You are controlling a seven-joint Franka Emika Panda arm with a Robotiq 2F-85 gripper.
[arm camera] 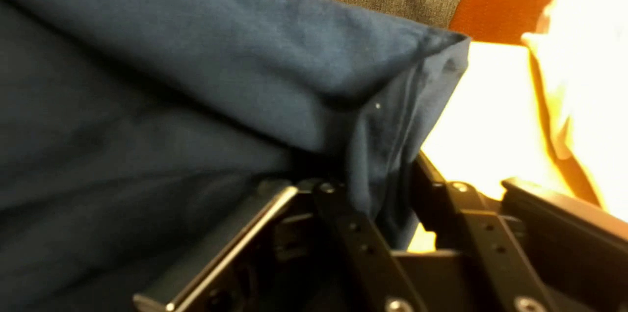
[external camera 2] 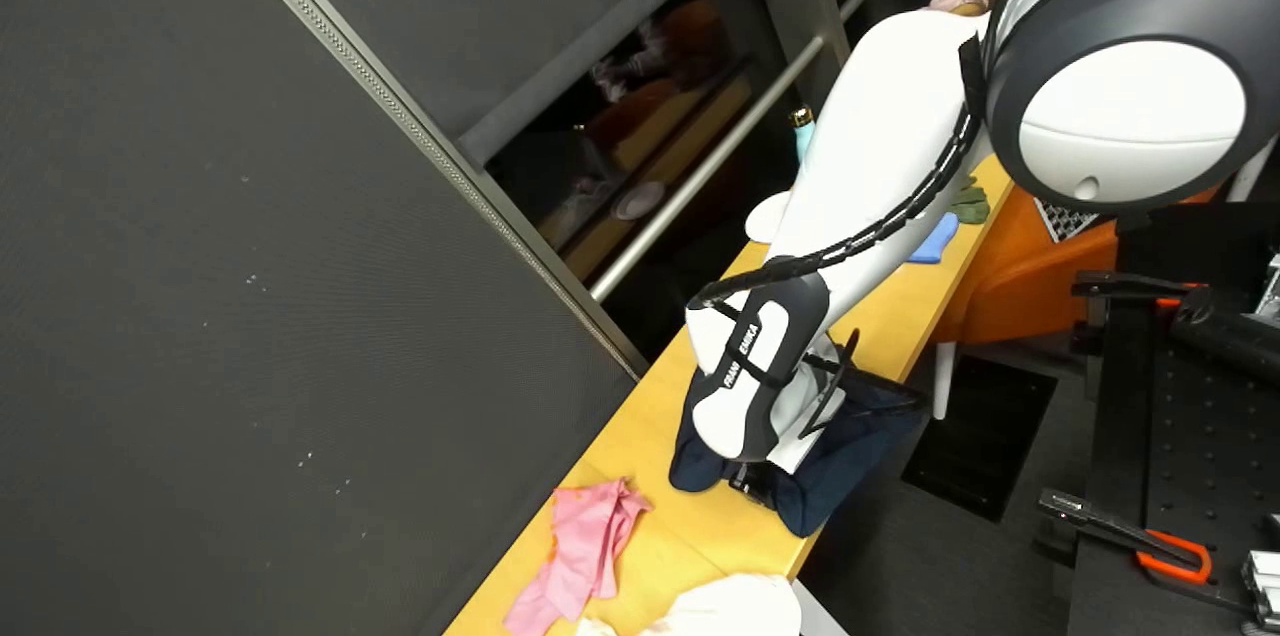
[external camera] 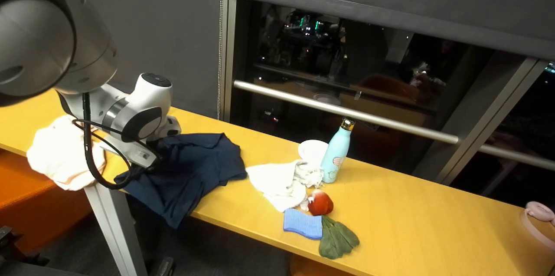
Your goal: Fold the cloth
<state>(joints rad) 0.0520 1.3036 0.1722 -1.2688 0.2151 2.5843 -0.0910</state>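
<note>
"Securing an edge for the fold appears to be the current step. Report status."

"Large, rumpled, navy-blue fabric cloth: on the yellow, wood-grained worktop, partly overhanging its edge. Black, two-fingered metal tool: fingers part-way apart, a fold between them; firm hold cannot be told."

"Next move?"

"Confirm the grip; then lift that fold inward across the worktop."
</note>
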